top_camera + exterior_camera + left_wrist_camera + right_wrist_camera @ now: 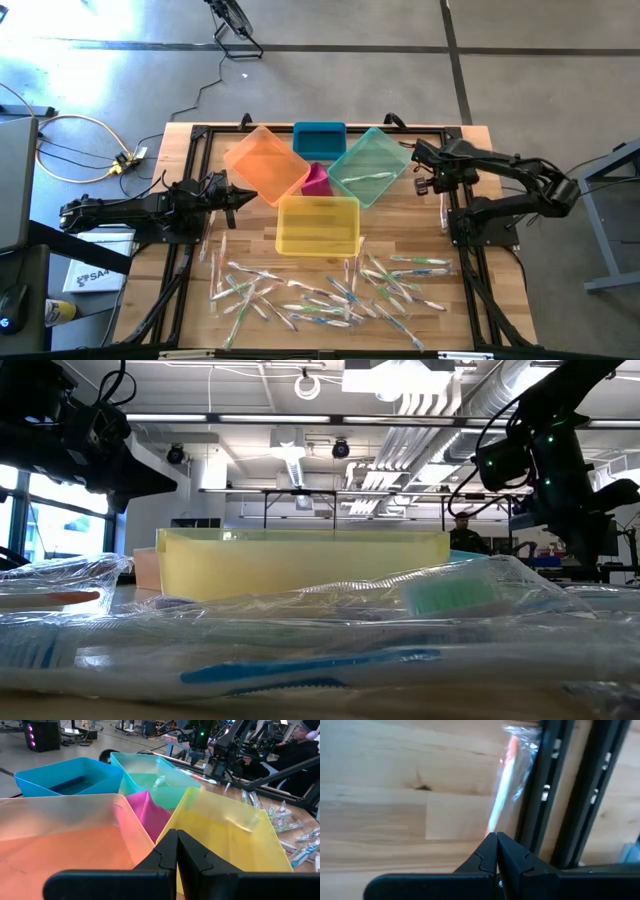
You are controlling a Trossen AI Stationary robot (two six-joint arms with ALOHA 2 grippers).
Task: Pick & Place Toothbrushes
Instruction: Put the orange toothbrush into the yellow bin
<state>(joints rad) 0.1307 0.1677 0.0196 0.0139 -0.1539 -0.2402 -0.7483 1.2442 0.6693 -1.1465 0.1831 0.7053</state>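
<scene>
Many wrapped toothbrushes (330,290) lie scattered on the wooden table's near half, close up in the low view (310,665). One orange-handled wrapped toothbrush (443,212) lies apart beside the right black rail (506,775). My right gripper (496,839) is shut and points down just over its near end (428,186). My left gripper (243,195) is shut, level, facing the orange bin (176,837). One toothbrush (159,781) lies in the teal bin (372,165). My right gripper's shut fingertips stand over the near end of the orange toothbrush's wrapper (490,827), coming from above. They do not touch it. The toothbrush lies flat along the rail.
Orange (265,165), blue (320,140), magenta (317,180) and yellow (317,225) bins cluster with the teal one at the table's middle and far side. Black frame rails (580,795) run along the table's sides. A person (462,530) sits in the room beyond.
</scene>
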